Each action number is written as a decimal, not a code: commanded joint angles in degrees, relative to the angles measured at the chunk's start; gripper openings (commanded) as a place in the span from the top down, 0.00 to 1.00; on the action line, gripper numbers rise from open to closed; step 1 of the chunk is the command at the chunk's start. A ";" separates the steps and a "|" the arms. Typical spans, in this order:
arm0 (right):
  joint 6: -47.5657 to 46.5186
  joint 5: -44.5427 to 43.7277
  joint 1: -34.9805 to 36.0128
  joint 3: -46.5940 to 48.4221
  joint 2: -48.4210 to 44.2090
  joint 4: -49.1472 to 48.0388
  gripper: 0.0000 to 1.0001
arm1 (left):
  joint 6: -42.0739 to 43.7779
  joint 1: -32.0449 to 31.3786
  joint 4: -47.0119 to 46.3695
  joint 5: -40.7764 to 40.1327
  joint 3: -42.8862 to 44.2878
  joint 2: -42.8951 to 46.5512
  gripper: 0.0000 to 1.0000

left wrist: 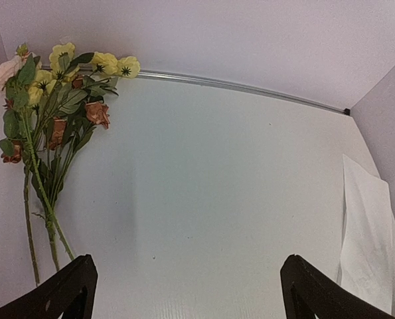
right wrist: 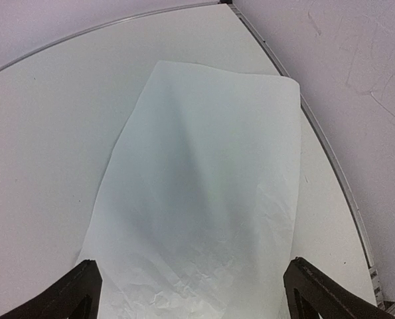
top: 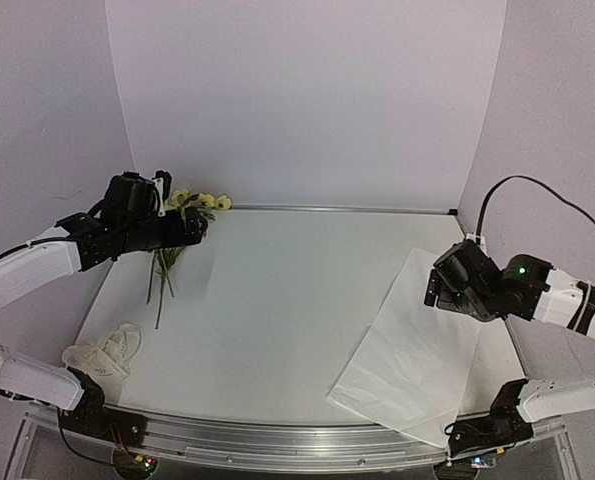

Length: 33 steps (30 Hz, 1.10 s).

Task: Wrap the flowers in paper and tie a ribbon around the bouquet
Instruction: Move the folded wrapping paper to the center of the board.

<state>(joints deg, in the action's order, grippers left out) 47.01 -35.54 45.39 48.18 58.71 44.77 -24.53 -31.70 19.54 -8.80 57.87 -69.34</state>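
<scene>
left end effector [left wrist: 188,276]: you have it spread wide, near the flowers [left wrist: 58,100]
right end effector [right wrist: 192,276]: spread wide over the paper [right wrist: 204,173]
ribbon [top: 107,352]: bunched on tabletop [top: 277,300], near-left corner

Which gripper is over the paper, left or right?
The right gripper: open, it hangs above the white paper. The left gripper, also open, is beside the flowers in the far left corner.
</scene>
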 commanded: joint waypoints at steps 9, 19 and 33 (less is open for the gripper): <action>9.41 7.18 -8.16 1.28 9.56 6.65 0.02 | -4.58 0.84 -6.04 11.17 -3.30 -4.70 0.00; 11.06 13.38 -22.05 -13.15 4.22 1.70 0.02 | -10.11 0.85 -13.71 24.46 -5.02 -13.51 0.00; 8.55 30.67 -28.43 -21.70 11.49 -22.29 0.02 | -9.96 0.85 -11.98 26.31 -3.12 -15.90 0.00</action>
<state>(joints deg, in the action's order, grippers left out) 56.57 -9.02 17.41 26.54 68.90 29.95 -34.57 -31.03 8.38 16.91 52.72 -86.04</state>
